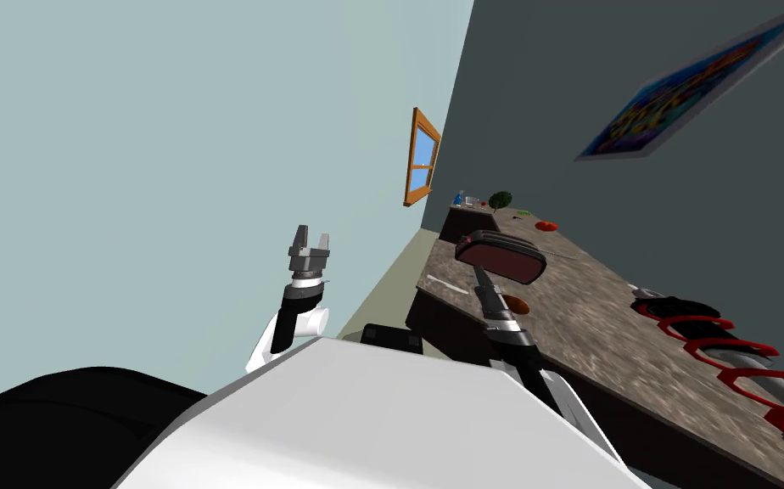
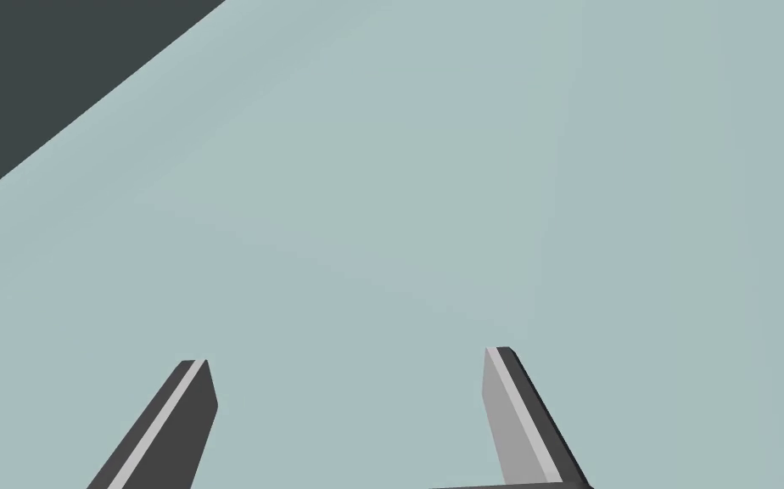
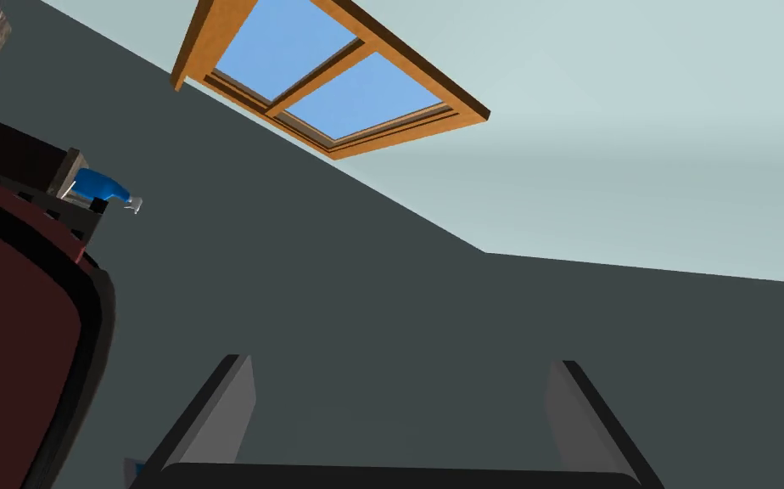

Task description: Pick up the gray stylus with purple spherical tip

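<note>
One long table [image 1: 602, 340] of speckled brown, across the right half of the head view, from lower right up to centre. Carries, at lower right, a red rack [image 1: 696, 323] of hexagon hoops. Nearer centre, a dark red pad [image 1: 501, 255] with a black rim. Upper right, a bright picture [image 1: 704, 81] on the dark wall; upper centre, an orange-framed window [image 1: 422, 157].

Left of centre, left claw [image 1: 310, 240] raised against the pale wall, well apart from the table, fingers spread wide, holding nothing. Right claw [image 3: 403, 373] just beside the dark red pad, fingers likewise wide apart and empty.

Small things at the table's far end: a dark green plant [image 1: 501, 200], a red thing [image 1: 546, 226], a blue spray bottle [image 1: 458, 199]. Just right of the right forearm, an orange-brown lump [image 1: 515, 302].

Near the table's left edge, left of that forearm, seemingly the stylus [image 1: 448, 284]: a thin pale rod lying flat, tip colour too small to tell.
</note>
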You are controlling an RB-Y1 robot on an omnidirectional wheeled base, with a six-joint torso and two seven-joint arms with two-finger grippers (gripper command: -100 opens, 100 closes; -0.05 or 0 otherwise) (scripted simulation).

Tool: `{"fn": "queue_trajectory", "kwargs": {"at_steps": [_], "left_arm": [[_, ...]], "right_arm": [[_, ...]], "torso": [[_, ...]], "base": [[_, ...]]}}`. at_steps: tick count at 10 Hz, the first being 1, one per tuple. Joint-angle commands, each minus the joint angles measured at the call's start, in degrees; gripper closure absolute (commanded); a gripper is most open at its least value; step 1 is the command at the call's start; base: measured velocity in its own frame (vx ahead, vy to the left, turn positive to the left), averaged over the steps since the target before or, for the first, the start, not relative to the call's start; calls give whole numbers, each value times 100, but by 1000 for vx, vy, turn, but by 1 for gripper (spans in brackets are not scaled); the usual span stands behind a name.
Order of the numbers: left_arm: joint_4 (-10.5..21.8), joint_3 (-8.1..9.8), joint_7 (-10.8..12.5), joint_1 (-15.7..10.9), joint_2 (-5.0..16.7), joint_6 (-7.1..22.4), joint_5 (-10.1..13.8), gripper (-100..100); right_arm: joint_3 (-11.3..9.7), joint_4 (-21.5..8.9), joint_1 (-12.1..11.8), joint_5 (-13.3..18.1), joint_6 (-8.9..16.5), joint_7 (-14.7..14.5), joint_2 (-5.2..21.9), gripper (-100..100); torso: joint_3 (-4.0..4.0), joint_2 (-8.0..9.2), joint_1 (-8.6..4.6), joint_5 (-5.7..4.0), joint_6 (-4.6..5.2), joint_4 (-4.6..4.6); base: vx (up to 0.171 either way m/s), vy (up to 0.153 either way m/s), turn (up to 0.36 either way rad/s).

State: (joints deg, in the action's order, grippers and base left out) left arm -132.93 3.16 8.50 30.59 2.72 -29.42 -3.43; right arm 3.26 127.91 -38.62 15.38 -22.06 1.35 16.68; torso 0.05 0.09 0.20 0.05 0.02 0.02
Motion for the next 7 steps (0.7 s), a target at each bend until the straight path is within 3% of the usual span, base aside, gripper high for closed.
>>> {"fn": "queue_trajectory", "kwargs": {"at_steps": [1,4,7], "left_arm": [[0,0,0,0,0,0,0,0],[0,0,0,-1,0,0,0,0],[0,0,0,0,0,0,0,0]], "right_arm": [[167,-282,-132,172,7,38,286,-100],[268,-469,-285,357,50,41,617,-100],[489,-860,-604,751,138,49,1095,-100]], "torso": [[0,0,0,0,0,0],[-2,-2,-8,-2,-3,-1],[-2,-4,-11,-3,0,-1]], "base": [[-7,64,137],[-10,38,107],[-7,36,140]]}}
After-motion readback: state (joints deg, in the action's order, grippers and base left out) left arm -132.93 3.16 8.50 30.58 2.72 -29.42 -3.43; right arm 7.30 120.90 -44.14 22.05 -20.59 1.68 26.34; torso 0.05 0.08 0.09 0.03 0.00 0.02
